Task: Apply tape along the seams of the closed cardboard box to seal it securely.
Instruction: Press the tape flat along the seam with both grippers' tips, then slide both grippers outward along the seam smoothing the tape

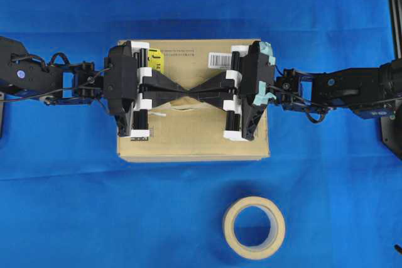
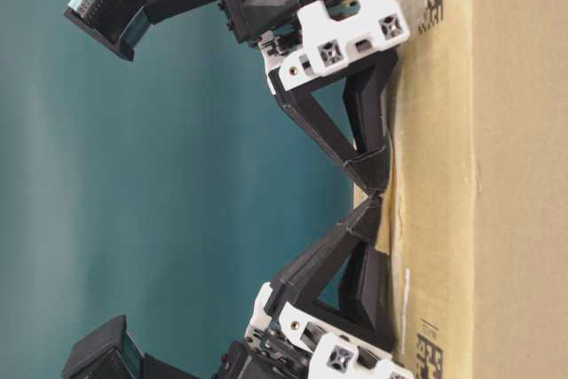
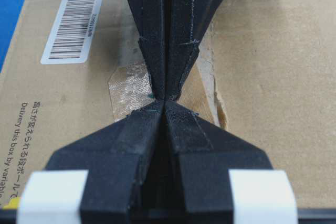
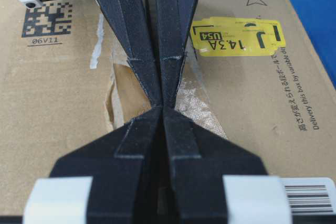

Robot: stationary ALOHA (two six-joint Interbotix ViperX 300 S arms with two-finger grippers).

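Observation:
The brown cardboard box lies closed in the middle of the blue table. It carries a yellow sticker and a barcode label. A short piece of tan tape lies on the box top over the middle of the seam, and it also shows in the right wrist view. My left gripper and my right gripper are both shut. Their tips meet nose to nose on the tape, low on the box top. The fingers hide most of the seam.
The beige tape roll lies flat on the table in front of the box, right of centre. A pale torn old strip and a matrix code mark the box top. A black frame stands at the right edge.

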